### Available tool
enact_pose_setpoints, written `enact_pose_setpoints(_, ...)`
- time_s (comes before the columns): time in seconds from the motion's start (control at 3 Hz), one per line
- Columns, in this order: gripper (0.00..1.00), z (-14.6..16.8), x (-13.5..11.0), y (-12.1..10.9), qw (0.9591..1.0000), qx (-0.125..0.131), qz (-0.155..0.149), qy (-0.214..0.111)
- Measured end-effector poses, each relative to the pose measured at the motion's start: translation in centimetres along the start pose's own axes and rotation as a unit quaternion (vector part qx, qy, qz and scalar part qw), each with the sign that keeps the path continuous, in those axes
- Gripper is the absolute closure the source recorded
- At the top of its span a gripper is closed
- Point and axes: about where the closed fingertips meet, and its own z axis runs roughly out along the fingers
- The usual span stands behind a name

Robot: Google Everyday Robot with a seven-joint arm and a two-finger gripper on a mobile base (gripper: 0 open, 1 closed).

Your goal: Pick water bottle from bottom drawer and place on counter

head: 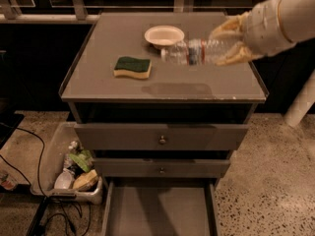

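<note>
Though fingers hide its base, the gripper clamps the water bottle above the counter.

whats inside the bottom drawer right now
Only a bare grey floor shows in the bottom drawer; its back part is covered by the drawer above. The water bottle is out, held sideways by the pincer above the counter.

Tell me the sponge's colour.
The sponge is green over yellow, camera view; the gripper holds the water bottle above the counter.
</note>
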Motion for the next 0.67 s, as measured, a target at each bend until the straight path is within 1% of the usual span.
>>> enact_pose_setpoints(0.33,1.00,0.3,1.5,-4.5,0.9978,0.042,0.043,-0.030)
enact_pose_setpoints(0.67,1.00,1.1,4.0,-5.9,0.9911,0.069,0.107,-0.041)
